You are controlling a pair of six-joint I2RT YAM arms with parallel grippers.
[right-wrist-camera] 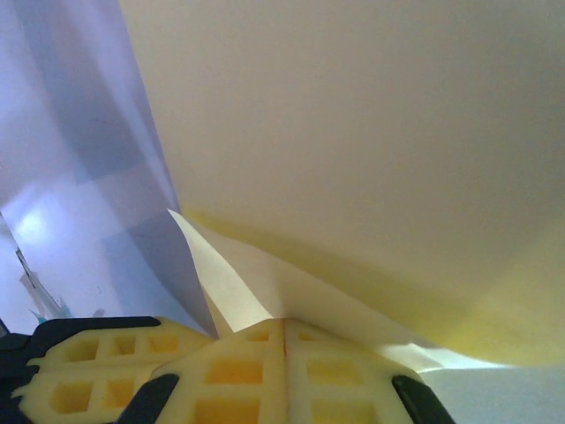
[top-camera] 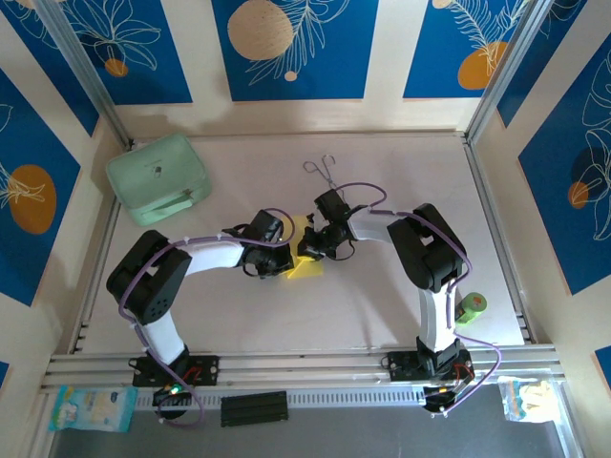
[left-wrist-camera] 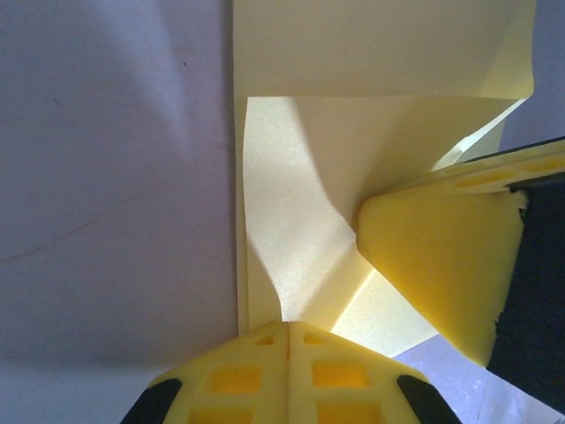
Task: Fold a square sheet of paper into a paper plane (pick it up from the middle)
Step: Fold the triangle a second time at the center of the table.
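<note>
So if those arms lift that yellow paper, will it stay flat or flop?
Probably floppy: the yellow sheet bows and curls around its folds. Likely very light, since it looks thin. The creased parts may stay a bit stiffer.

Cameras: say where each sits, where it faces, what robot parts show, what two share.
Top external: overhead behind the bases, looking down on the table; left arm, right arm.
Left wrist: on its arm, facing the yellow sheet; left gripper shut.
Right wrist: on its arm, facing the yellow sheet; right gripper shut.
Both wrist views share the yellow sheet.
</note>
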